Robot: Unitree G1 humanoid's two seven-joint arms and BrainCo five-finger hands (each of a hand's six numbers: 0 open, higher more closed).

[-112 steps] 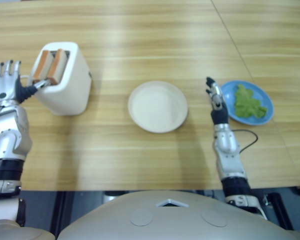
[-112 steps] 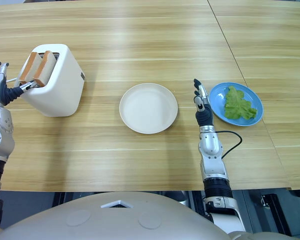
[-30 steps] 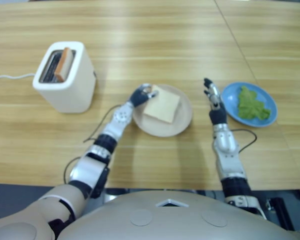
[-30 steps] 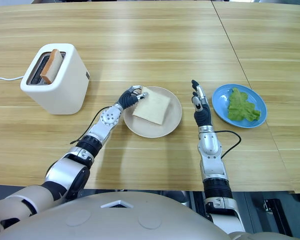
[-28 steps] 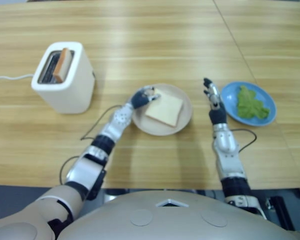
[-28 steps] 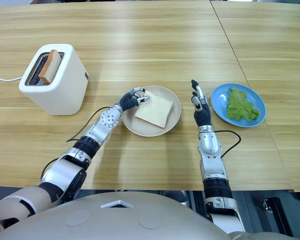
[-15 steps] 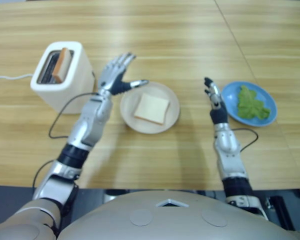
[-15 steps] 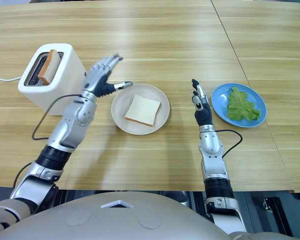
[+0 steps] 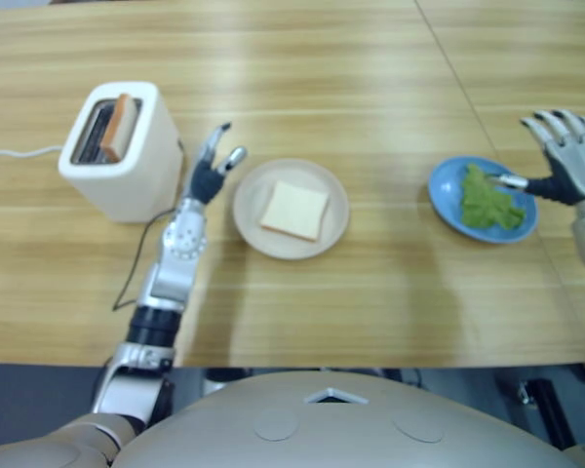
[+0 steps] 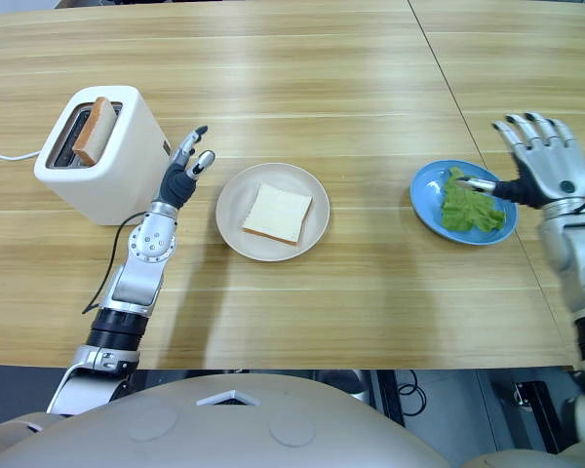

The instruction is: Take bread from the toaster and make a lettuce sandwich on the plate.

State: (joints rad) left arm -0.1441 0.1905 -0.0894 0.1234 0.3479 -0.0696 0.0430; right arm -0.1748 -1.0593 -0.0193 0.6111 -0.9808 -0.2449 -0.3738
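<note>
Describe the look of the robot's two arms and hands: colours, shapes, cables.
Both arms are built of silver metal segments with rounded joint housings and black bands. The left hand has a black thumb base and slim, black-tipped silver fingers; a black cable loops beside its forearm. The right hand has grey, jointed fingers and a dark thumb base.

A light wooden table (image 10: 302, 78) carried a white toaster (image 10: 107, 171) at the left, its white cord (image 10: 0, 156) trailing leftward. A cream plate (image 10: 302, 244) sat near the middle. A blue plate (image 10: 421, 207) lay to the right, across a seam (image 10: 448, 93) in the tabletop.
</note>
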